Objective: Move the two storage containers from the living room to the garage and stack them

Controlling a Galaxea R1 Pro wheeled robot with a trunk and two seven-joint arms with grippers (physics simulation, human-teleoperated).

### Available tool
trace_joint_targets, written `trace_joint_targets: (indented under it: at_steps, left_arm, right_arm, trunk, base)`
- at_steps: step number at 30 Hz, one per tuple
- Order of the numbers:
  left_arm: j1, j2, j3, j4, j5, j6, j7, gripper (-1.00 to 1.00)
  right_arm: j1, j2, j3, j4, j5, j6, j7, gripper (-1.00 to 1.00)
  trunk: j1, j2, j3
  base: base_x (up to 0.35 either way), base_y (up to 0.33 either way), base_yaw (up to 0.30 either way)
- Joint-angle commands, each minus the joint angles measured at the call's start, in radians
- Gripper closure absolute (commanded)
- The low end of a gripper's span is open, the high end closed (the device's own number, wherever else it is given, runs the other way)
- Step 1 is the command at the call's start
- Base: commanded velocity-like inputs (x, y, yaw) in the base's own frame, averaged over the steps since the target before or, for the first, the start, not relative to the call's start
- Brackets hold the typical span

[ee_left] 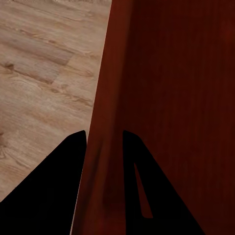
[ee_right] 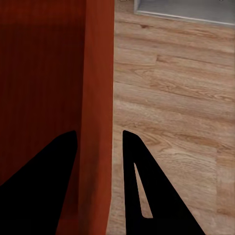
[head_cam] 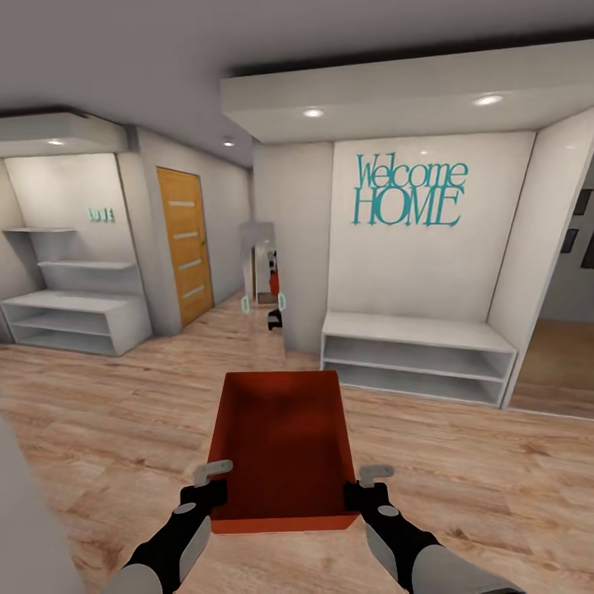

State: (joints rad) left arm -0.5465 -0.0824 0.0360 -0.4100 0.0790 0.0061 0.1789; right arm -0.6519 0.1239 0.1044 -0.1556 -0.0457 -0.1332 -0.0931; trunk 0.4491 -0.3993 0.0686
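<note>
Container: one orange-red storage container point(head_cam: 282, 450), open-topped and empty, carried level in front of the robot above the wood plank floor point(head_cam: 107, 412).
Left gripper point(head_cam: 213, 477): clamped on the container's left wall near the end closest to the robot; in the left wrist view one finger sits outside the wall point(ee_left: 105, 122) and one inside.
Right gripper point(head_cam: 373, 480): gripping the right wall the same way, with the wall point(ee_right: 98, 98) between its fingers in the right wrist view.
Surroundings: entry hall with a "Welcome HOME" sign point(head_cam: 410, 192), a low white shelf point(head_cam: 417, 355) beneath it, a narrow mirror point(head_cam: 261, 280) on the wall corner ahead, a wooden door point(head_cam: 185, 243) at left.
Progress: judged mid-transport; dark garage floor is not in sight.
Risk: both grips pinch thin walls near one end, so the far end could sag or slip out if the base jolts or the arms drift apart.
Risk: the container's far end leads, and could clip the wall corner or shelf on a tight turn.
</note>
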Motion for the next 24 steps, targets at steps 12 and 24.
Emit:
trace_joint_targets:
  at_steps: [12, 24]
  left_arm:
    - [-0.001, 0.023, 0.016, -0.006, -0.008, 0.001, 0.005, 1.00]
    - [-0.001, 0.020, 0.016, -0.006, -0.008, 0.001, 0.005, 1.00]
  right_arm:
    - [0.000, -0.009, -0.008, 0.004, -0.010, -0.002, -0.007, 1.00]
    - [0.000, -0.009, -0.008, 0.004, -0.010, -0.002, -0.007, 1.00]
  trunk:
    - [0.001, -0.001, 0.000]
    - [0.001, -0.001, 0.000]
  base:
    - [0.321, 0.000, 0.227]
    - [0.321, 0.000, 0.258]
